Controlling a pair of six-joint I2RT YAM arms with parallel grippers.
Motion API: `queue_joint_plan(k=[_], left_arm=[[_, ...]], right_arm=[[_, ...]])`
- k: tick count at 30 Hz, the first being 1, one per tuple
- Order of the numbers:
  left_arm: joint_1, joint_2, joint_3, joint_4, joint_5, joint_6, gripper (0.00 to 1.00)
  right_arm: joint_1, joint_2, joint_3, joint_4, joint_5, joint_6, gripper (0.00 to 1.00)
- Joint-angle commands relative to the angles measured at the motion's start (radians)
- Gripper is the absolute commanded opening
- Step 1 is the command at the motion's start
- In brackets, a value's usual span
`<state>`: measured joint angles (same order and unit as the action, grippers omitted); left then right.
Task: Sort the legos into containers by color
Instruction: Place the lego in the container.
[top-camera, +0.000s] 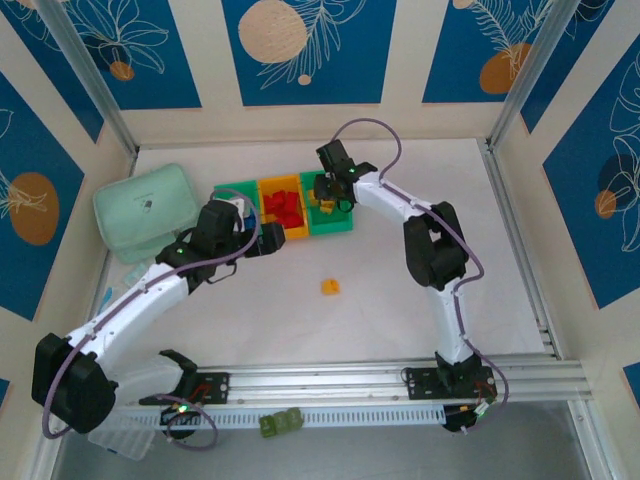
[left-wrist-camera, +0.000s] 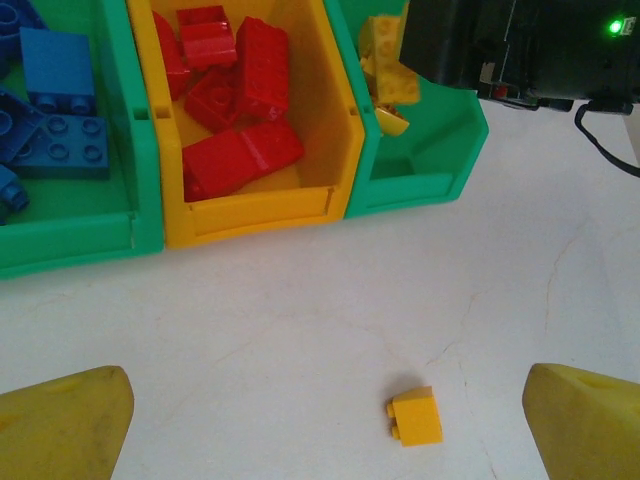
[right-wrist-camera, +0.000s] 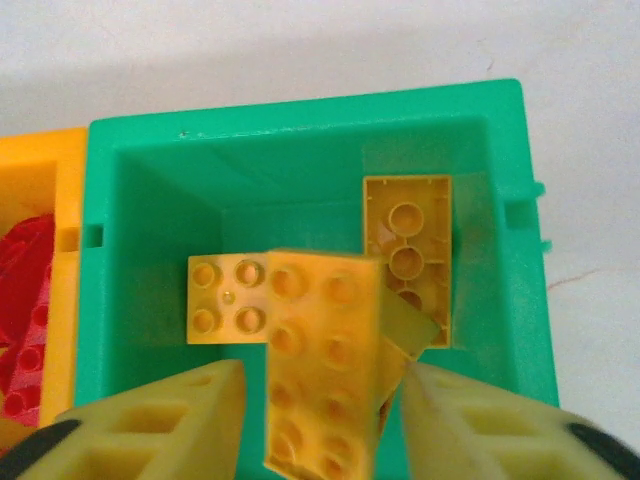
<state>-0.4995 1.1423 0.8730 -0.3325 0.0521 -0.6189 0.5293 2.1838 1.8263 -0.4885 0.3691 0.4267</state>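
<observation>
Right end effector (right-wrist-camera: 320, 385) parted around studded yellow brick (right-wrist-camera: 322, 310); left end effector (left-wrist-camera: 325, 385) open.

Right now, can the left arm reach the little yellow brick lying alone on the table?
Probably yes. The left gripper is open, and the yellow brick lies on the bare table just ahead of its fingers, with nothing in between.

Glossy plastic legos (left-wrist-camera: 245, 160), matt table (left-wrist-camera: 300, 325)

Three bins stand in a row near the table's (top-camera: 400, 300) far edge. The left green bin (left-wrist-camera: 60, 240) holds blue bricks (left-wrist-camera: 60, 70), the orange bin (left-wrist-camera: 260, 215) red bricks (left-wrist-camera: 245, 155), and the right green bin (right-wrist-camera: 300, 130) yellow bricks (right-wrist-camera: 225, 295). One lone yellow brick (left-wrist-camera: 417, 415) lies mid-table.
</observation>
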Motion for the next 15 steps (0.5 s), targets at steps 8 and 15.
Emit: queue_joint_plan(k=[8,15], left_arm=[[0.015,-0.011,0.028,-0.016,0.035,0.018,0.99],[0.012,-0.052,-0.018,-0.034,0.077,0.013,0.99]], right_arm=[[0.017,-0.167,-0.092,-0.013,-0.030,-0.043,0.60],[0.051,-0.366,-0.329,-0.012,-0.066,-0.025,0.66]])
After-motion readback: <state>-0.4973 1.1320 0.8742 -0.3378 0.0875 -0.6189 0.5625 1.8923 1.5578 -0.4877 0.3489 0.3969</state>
